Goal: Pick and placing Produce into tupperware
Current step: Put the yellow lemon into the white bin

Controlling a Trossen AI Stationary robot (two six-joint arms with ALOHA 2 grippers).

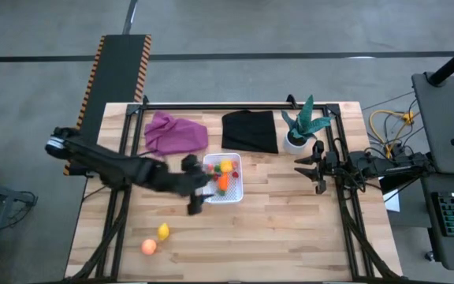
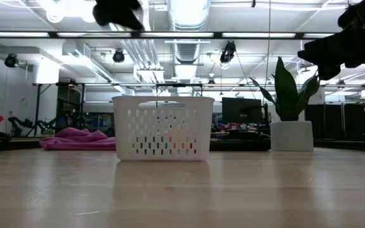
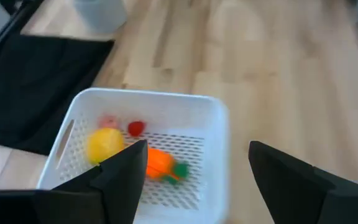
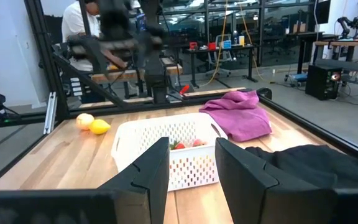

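Observation:
The white tub point(image 1: 236, 192) stands mid-table and holds a yellow lemon point(image 3: 104, 144), an orange carrot with a green top point(image 3: 162, 164) and small red berries point(image 3: 136, 127). A second lemon point(image 1: 163, 231) and an orange peach point(image 1: 149, 246) lie on the table near its front left. My left gripper point(image 1: 198, 189) hovers open and empty over the tub's left side, and it also shows in the left wrist view point(image 3: 197, 158). My right gripper point(image 1: 310, 172) is open and empty, above the table to the right of the tub, and it also shows in the right wrist view point(image 4: 191, 163).
A purple cloth point(image 1: 175, 132) and a black cloth point(image 1: 250, 131) lie behind the tub. A green potted plant point(image 1: 300, 130) stands at the back right, close to my right gripper. A black frame rail point(image 1: 235, 106) runs along the far edge.

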